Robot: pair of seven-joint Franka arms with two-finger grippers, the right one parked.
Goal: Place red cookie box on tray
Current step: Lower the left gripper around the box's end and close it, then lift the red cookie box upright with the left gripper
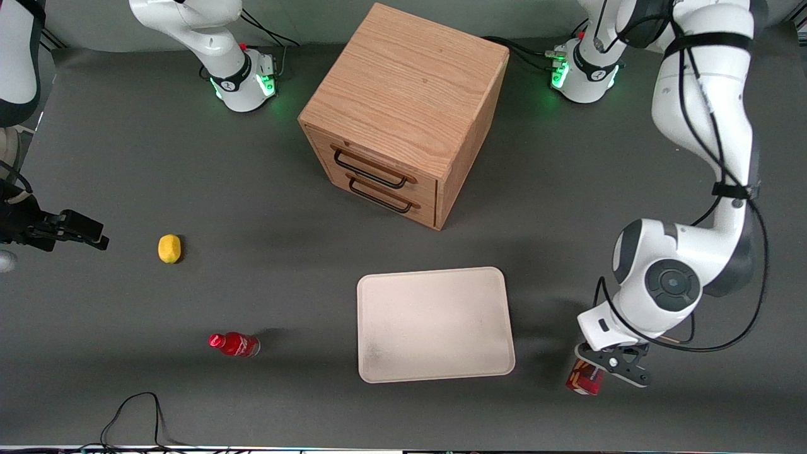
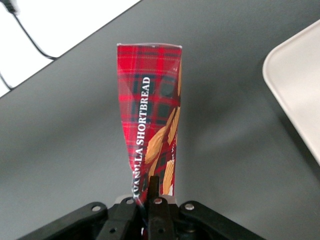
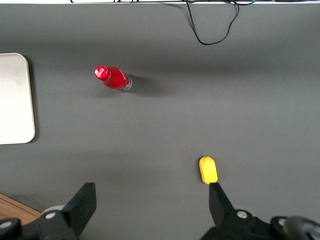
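Tartan-red, the shortbread cookie box (image 2: pixel 149 125) hangs pinched at one end in the closed tool (image 2: pixel 152 192) (its cardboard visibly twisted), lifted off the desk (image 1: pixel 126 157). The cream tray (image 1: pixel 435 325) lies bare close beside the tool, so carrying across and setting down remain.

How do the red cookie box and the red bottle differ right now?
The red cookie box is a long narrow tartan carton with printed text; the red bottle is small and rounded, with a red cap. The box is clamped at one end in the gripper beside the tray, toward the working arm's end of the table; the bottle stands free on the table toward the parked arm's end. Both are mainly red, and neither is on the tray.
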